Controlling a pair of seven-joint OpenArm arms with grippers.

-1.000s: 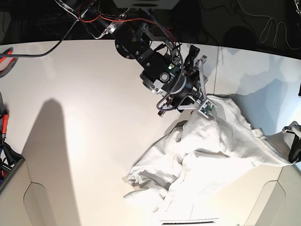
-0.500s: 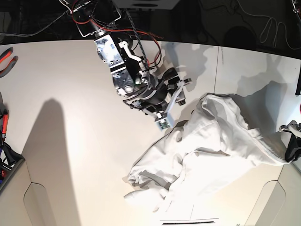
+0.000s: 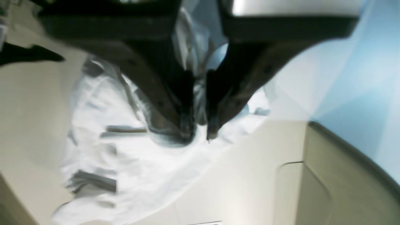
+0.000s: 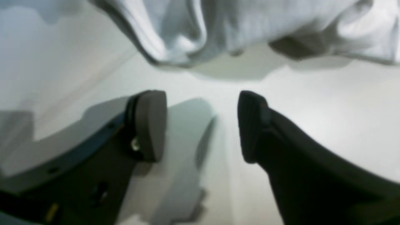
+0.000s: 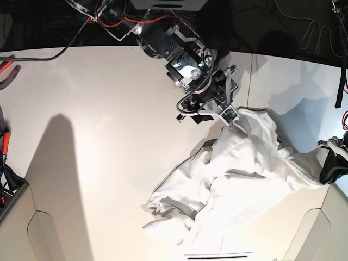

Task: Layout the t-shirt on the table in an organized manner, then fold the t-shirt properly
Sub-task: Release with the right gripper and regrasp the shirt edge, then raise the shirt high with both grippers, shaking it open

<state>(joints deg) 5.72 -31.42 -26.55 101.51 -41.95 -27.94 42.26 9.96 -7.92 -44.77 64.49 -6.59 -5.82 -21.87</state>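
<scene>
- Right gripper (image 4: 201, 125): jaws spread wide, nothing held, above bare table (image 4: 328, 100) just short of the fabric edge.
- Left gripper (image 3: 200, 132): jaws pinched on the t-shirt (image 5: 239, 174).
- T-shirt lies crumpled on the table's near-right area.
- Recommendation: seat the right fingers (image 4: 150, 125) around a hem, then spread both arms apart.

Dark backdrop (image 5: 283, 27) — trailing cables (image 5: 312, 27)

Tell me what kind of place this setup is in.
Probably a robotics lab workbench, not a home. A wide white table carries a crumpled t-shirt, a bare-metal robot arm with exposed red wiring reaches over it, and loose cables lie in the dark behind the table's far edge.
</scene>
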